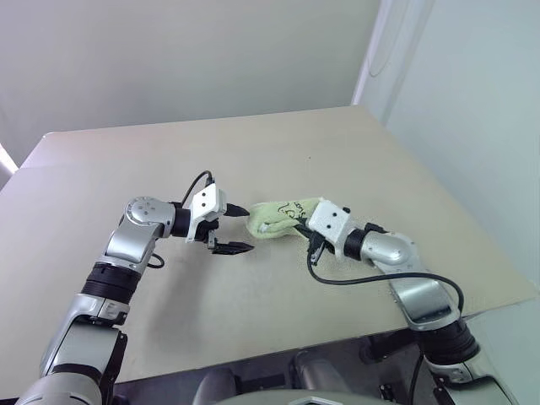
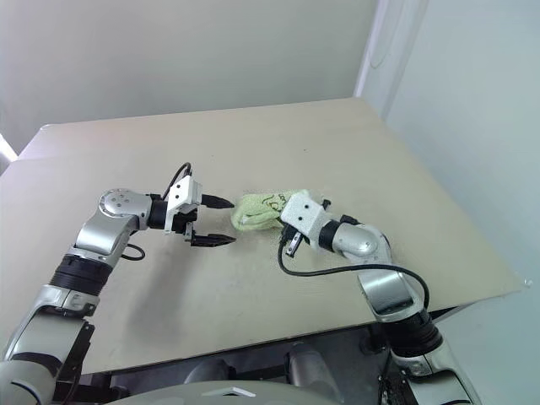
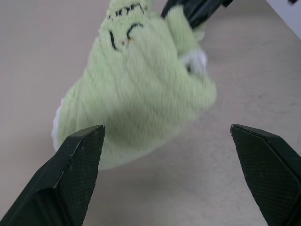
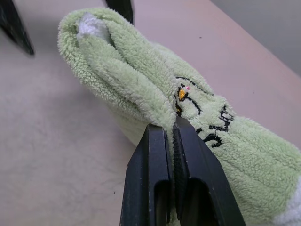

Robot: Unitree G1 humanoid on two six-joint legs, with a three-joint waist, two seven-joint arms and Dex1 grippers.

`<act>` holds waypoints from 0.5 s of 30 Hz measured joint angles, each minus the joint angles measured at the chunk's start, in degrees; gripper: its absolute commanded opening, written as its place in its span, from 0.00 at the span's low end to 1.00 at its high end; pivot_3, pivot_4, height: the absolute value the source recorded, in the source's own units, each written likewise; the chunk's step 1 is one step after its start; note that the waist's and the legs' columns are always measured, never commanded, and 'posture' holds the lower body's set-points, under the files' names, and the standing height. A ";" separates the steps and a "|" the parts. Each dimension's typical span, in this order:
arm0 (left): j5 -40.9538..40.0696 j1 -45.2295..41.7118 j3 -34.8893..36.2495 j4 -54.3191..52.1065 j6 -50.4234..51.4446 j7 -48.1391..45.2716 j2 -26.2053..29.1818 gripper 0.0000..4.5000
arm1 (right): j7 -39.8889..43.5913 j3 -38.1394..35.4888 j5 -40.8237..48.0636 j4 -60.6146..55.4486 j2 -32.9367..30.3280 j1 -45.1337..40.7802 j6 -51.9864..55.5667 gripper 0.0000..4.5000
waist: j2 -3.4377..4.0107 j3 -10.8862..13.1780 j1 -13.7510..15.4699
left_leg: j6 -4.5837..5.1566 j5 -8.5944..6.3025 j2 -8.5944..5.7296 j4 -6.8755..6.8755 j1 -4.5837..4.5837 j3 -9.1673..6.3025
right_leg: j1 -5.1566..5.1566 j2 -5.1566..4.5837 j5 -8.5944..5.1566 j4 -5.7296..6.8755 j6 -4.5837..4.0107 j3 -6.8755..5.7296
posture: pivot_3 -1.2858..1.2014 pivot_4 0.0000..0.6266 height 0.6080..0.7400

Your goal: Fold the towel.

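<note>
Towel (image 4: 155, 94), a bunched lime-green cloth, is pinched in the right gripper (image 4: 171, 134), whose two black fingers are pressed together on a fold next to the dark printed mark (image 4: 207, 125). From that pinch the cloth hangs forward and sideways in thick rolls, one white-stitched edge (image 4: 89, 23) showing at the far end, and part of it seems lifted off the desk (image 1: 253, 321); this grip probably serves to carry the whole towel aside. Just beyond the towel's far end, the left gripper (image 1: 234, 228) faces it with fingers spread wide and holding nothing, one above and one below, keeping nearly still while the right gripper moves the towel. Beige desk lies all around both grippers
</note>
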 measured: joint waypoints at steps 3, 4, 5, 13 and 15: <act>-0.01 -0.32 0.00 0.15 0.15 0.04 -0.02 1.00 | -0.59 -3.35 3.66 -0.92 0.76 -0.14 3.37 0.01 | 0.00 0.00 -0.02 | 0.00 0.00 0.00 0.00 0.00 0.00 | 0.00 0.00 0.00 0.00 0.00 0.00 | 0.52 0.00 1.00; -0.01 -0.37 0.00 0.17 0.15 0.05 -0.03 1.00 | -0.98 -4.61 4.81 -0.97 0.90 -0.48 4.27 0.01 | 0.00 0.00 -0.03 | 0.00 0.00 0.00 0.00 0.00 0.00 | 0.00 0.00 0.00 0.00 0.00 0.00 | 0.52 0.00 1.00; -0.01 -0.39 0.00 0.18 0.15 0.06 -0.05 1.00 | -1.23 -5.70 5.62 -0.99 0.90 -0.84 4.81 0.01 | 0.00 0.00 -0.03 | 0.00 0.00 0.00 0.00 0.00 0.00 | 0.00 0.00 0.00 0.00 0.00 0.00 | 0.52 0.00 1.00; 0.01 -0.42 -0.01 0.40 0.12 0.16 -0.24 1.00 | -5.30 -13.62 7.90 1.94 -3.76 -4.23 6.05 0.01 | 0.01 0.00 0.01 | 0.00 0.00 0.00 0.00 -0.02 0.02 | 0.00 -0.01 0.00 -0.02 -0.01 0.00 | 0.52 0.00 1.00; 0.05 -0.42 -0.03 0.49 0.05 0.16 -0.30 1.00 | -7.35 -15.83 7.19 5.39 -5.91 -5.89 5.18 0.01 | 0.01 0.01 0.00 | 0.00 0.00 0.00 0.00 -0.01 0.02 | 0.00 -0.01 -0.01 -0.02 -0.03 0.01 | 0.52 0.00 1.00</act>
